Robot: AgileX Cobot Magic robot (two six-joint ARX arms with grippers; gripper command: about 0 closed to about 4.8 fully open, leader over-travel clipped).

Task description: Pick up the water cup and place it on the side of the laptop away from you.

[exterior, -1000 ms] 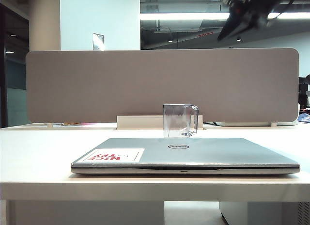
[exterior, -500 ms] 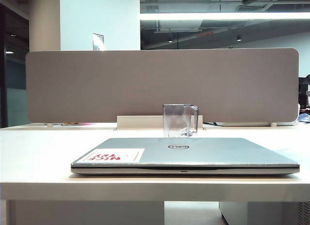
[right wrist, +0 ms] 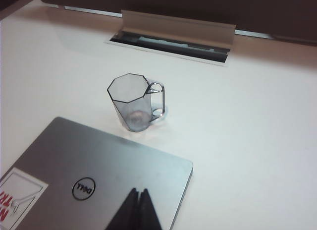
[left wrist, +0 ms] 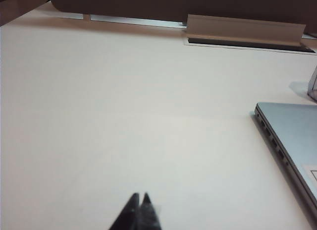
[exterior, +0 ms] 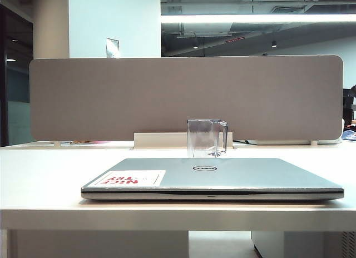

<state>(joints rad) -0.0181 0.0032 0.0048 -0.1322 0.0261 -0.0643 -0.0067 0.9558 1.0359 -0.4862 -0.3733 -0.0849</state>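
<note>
Water cup (exterior: 207,138) is standing upright on the white desk (exterior: 44,169), just beyond the far edge of the closed laptop (exterior: 222,177) at the frame's centre, its handle facing right. Nearest the camera, the laptop is lying flat, its sticker (exterior: 130,178) at lower left. Neither arm is showing in the exterior view. The left pincer (left wrist: 138,200) is hovering clenched over bare desk beside the laptop; the right pincer (right wrist: 137,195) is hanging clenched above the lid, grasping nothing. A grey partition (exterior: 183,97) is standing behind.
</note>
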